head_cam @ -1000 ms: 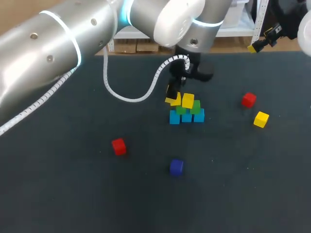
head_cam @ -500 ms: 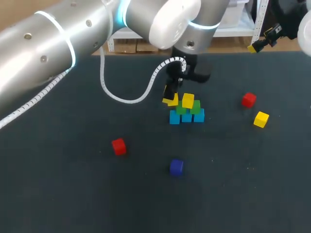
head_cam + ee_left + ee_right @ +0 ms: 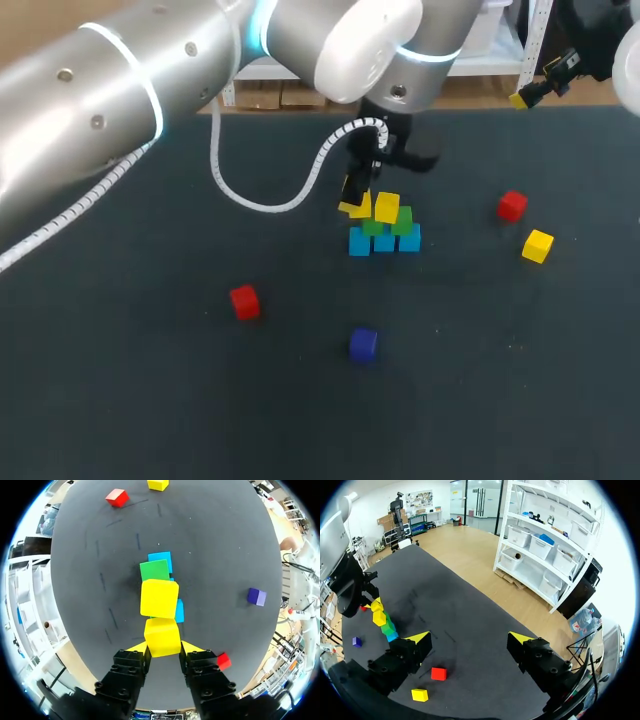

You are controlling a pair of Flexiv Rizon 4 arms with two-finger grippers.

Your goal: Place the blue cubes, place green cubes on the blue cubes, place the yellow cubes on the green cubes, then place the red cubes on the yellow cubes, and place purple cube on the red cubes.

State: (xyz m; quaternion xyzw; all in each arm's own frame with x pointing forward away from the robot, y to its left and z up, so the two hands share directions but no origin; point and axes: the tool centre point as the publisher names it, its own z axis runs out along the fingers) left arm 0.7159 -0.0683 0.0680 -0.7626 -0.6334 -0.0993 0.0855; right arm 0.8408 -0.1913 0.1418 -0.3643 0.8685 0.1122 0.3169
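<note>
Your left hand (image 3: 164,648) clamps a yellow cube (image 3: 162,637) just beside the placed yellow cube (image 3: 159,598). That cube tops the green cubes (image 3: 154,570) and blue cubes (image 3: 161,557), stacked mid-surface toward the far edge. Your right hand (image 3: 470,639) hangs spread and unladen by the surface (image 3: 150,380)'s far edge, toward its right corner.
</note>
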